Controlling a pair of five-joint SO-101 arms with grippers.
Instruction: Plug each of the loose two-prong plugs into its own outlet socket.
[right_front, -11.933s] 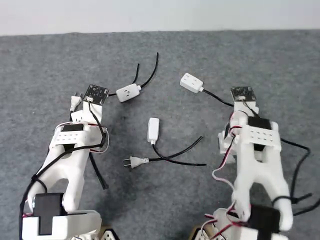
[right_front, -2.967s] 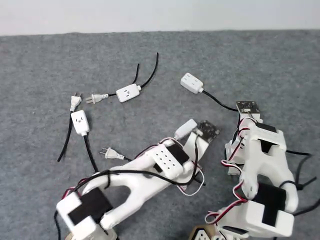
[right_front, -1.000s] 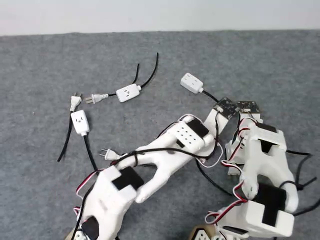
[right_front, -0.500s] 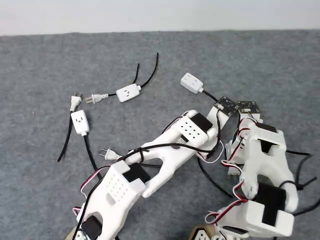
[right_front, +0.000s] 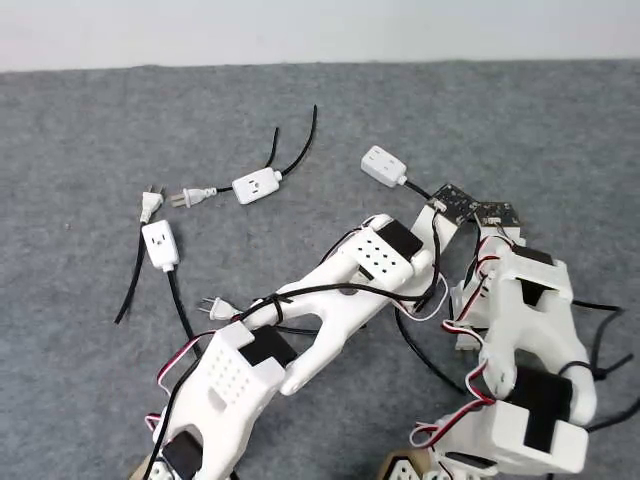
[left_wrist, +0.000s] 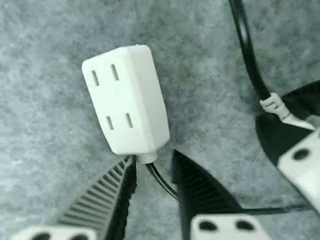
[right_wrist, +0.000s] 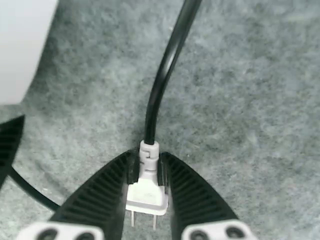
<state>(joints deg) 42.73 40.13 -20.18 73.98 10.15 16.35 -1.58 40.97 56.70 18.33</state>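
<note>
L hand (left_wrist: 152, 167) reached socket (left_wrist: 125, 100); R hand (right_wrist: 147, 165) clamps plug (right_wrist: 146, 192).

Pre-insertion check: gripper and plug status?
Right gripper shut on plug. Left gripper open, astride cord at socket. No blockage seen.

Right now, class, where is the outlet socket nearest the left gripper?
High view: the outlet socket lies right of centre on the grey carpet; the left gripper, open, straddles its cord just behind it.
</note>
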